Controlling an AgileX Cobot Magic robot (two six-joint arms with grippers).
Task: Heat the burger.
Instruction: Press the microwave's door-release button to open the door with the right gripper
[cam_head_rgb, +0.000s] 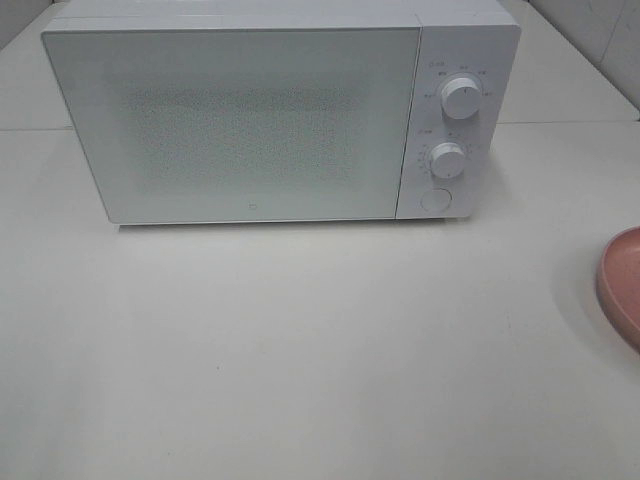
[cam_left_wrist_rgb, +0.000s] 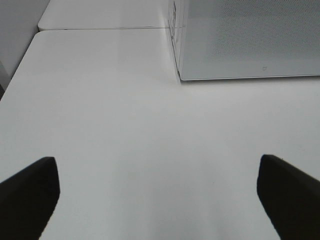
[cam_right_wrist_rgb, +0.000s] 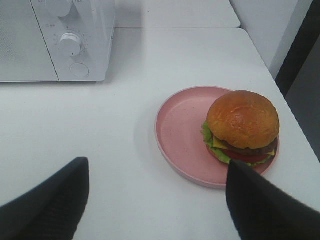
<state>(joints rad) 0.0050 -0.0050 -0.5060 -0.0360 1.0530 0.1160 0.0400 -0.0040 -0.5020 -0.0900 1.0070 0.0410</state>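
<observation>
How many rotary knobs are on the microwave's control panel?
2. The upper knob sits high on the control panel; the lower knob is directly below it. The flat round button beneath them is not a knob. None appears hidden.

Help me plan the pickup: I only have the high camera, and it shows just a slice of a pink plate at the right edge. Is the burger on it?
Observer: Yes. The right wrist view shows the burger sitting on the pink plate, on the side away from the microwave.
Operator: Is the right gripper on it yet?
Observer: No. The right gripper is open and empty, clear of the burger.
Operator: And the left one?
Observer: The left gripper is open too, holding nothing, over the table and facing the microwave's left front corner.
</observation>
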